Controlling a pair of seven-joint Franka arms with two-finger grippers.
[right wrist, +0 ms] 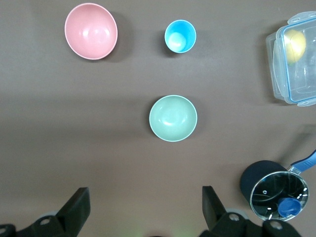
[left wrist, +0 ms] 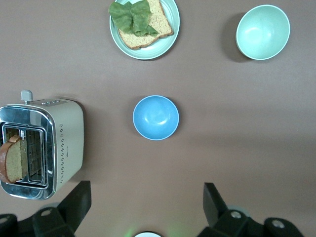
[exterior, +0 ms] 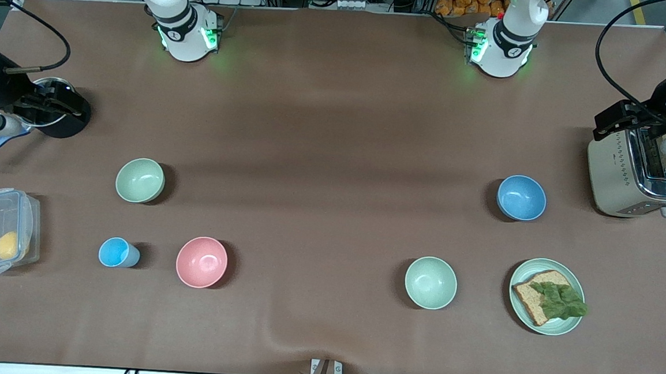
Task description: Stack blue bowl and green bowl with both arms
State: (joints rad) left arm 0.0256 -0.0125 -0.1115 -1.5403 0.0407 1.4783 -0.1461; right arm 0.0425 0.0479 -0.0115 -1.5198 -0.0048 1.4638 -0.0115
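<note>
Nothing stacked yet. Blue bowl [exterior: 521, 197] sits mid-right of front view near toaster [exterior: 640, 174]; green bowl [exterior: 139, 180] mid-left, well apart. Left pincer [left wrist: 143, 207] and right pincer [right wrist: 143, 207] both wide, empty, over desk [exterior: 335, 152]. All grabbing + stacking left.

The brown-covered table [exterior: 335, 152] carries the green bowl [exterior: 140, 180], blue bowl [exterior: 521, 197], a pink bowl [exterior: 202, 261], mint bowl [exterior: 430, 282], light-blue cup [exterior: 116, 252], sandwich plate [exterior: 547, 296], toaster [exterior: 640, 171], lidded pot [exterior: 54, 106], and a clear box [exterior: 1, 230] holding what may be a lemon.
</note>
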